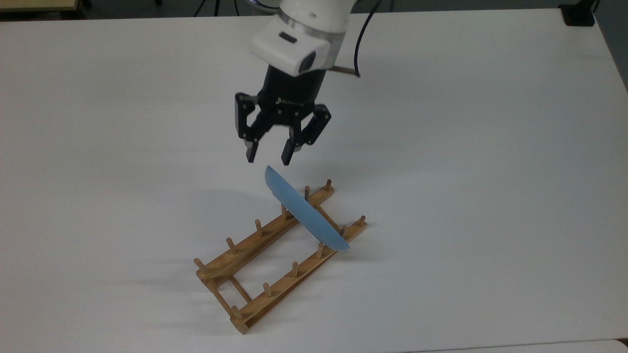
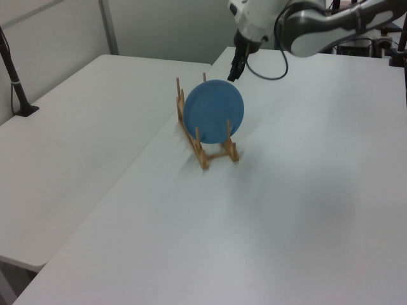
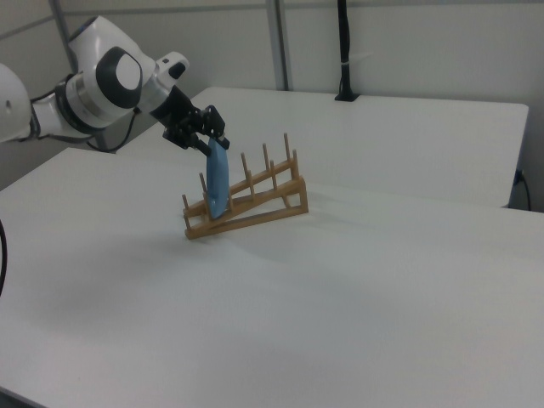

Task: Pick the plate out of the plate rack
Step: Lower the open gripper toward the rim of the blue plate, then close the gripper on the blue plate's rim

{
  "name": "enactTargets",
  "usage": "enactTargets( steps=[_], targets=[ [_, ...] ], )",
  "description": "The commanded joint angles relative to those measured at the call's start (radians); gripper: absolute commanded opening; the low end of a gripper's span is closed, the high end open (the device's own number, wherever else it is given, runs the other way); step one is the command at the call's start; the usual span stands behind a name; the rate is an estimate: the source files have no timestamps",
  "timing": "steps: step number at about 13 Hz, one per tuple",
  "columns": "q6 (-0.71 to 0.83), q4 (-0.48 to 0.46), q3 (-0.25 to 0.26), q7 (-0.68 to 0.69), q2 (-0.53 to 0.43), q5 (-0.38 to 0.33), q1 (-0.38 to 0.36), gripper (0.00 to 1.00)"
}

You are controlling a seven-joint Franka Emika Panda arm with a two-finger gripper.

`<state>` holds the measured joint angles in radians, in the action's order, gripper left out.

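In the top view, 1 plate [image 1: 306, 213] is standing on edge in 1 plate rack [image 1: 274, 260], slotted between pegs near the rack's upper-right end; the rack is showing 2 rails with 6 pegs each and is lying diagonally on the white tabletop [image 1: 490, 171]. 1 gripper [image 1: 268, 159] is hanging just above the plate's upper tip, its 2 fingers [image 1: 250, 152] spread apart and gripping nothing. In the left view, the plate's [image 2: 213, 113] round face is hiding much of the rack [image 2: 205, 152], and the gripper [image 2: 234, 72] is just above the plate's upper rim; a second white table is adjoining, with grey walls behind. In the right view, the plate [image 3: 218, 181] is appearing edge-on, with the gripper [image 3: 209, 144] at its top rim.
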<state>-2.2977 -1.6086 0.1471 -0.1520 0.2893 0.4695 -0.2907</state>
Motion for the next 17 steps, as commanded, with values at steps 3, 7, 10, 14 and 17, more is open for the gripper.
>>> enactTargets(
  steps=[3, 7, 10, 14, 17],
  targets=[
    [-0.025, 0.01, 0.008, -0.07, 0.048, 0.075, -0.024, 0.32],
    [-0.025, 0.01, 0.008, -0.07, 0.048, 0.092, -0.025, 0.13],
    [-0.023, 0.009, 0.008, -0.07, 0.048, 0.11, -0.025, 0.0],
    [-0.02, 0.013, 0.009, -0.069, 0.004, 0.141, -0.016, 0.0],
    [-0.017, 0.015, 0.019, -0.063, -0.038, 0.146, -0.007, 0.0]
  ],
)
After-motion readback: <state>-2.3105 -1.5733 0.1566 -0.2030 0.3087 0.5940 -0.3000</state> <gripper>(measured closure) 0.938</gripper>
